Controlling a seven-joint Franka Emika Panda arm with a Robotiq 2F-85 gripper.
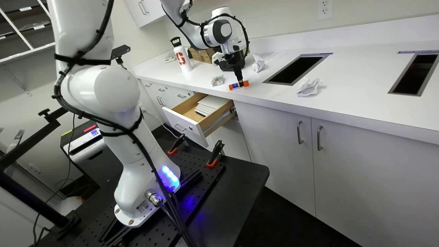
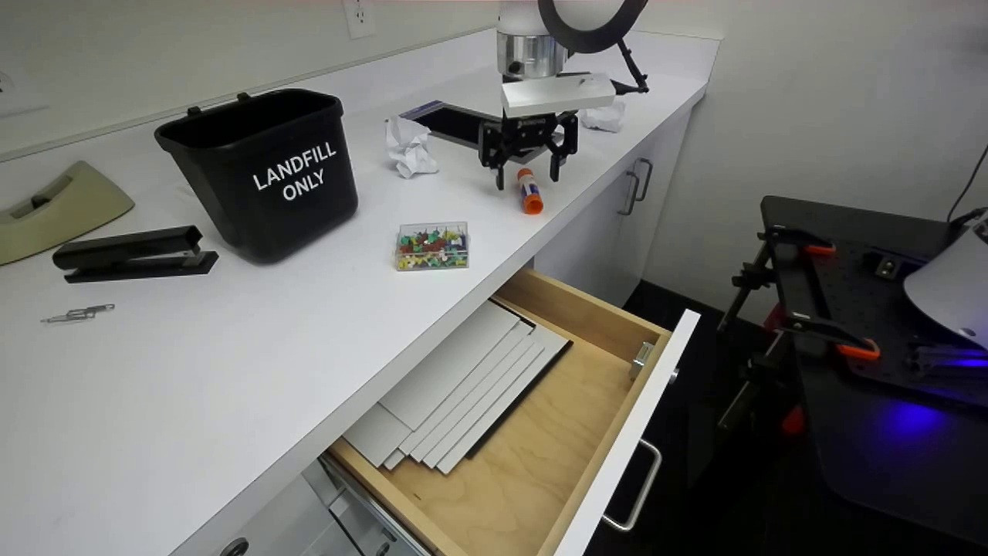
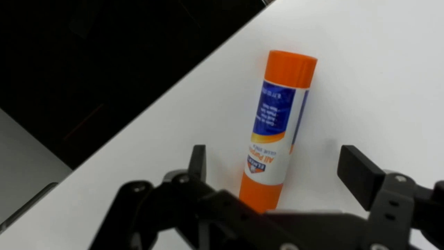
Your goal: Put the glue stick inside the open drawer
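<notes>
The glue stick (image 3: 274, 114), with orange ends and a white and blue label, lies on its side on the white counter. It also shows in both exterior views (image 1: 234, 86) (image 2: 530, 191), close to the counter's front edge. My gripper (image 3: 273, 156) is open, pointing down over the glue stick. In the wrist view its fingers stand on either side of the stick, with gaps on both sides; the stick's near end is partly hidden by the gripper. It also shows in both exterior views (image 1: 241, 83) (image 2: 527, 181). The open drawer (image 2: 559, 409) juts out below the counter; its white front shows too (image 1: 185, 125).
White sheets (image 2: 463, 378) lie in the drawer. On the counter stand a push-pin box (image 2: 432, 247), a black landfill bin (image 2: 285, 177), a stapler (image 2: 135, 255), crumpled paper (image 2: 411, 147) and a white bottle (image 1: 182, 57). A dark rectangular cutout (image 1: 296, 70) lies beyond the glue stick.
</notes>
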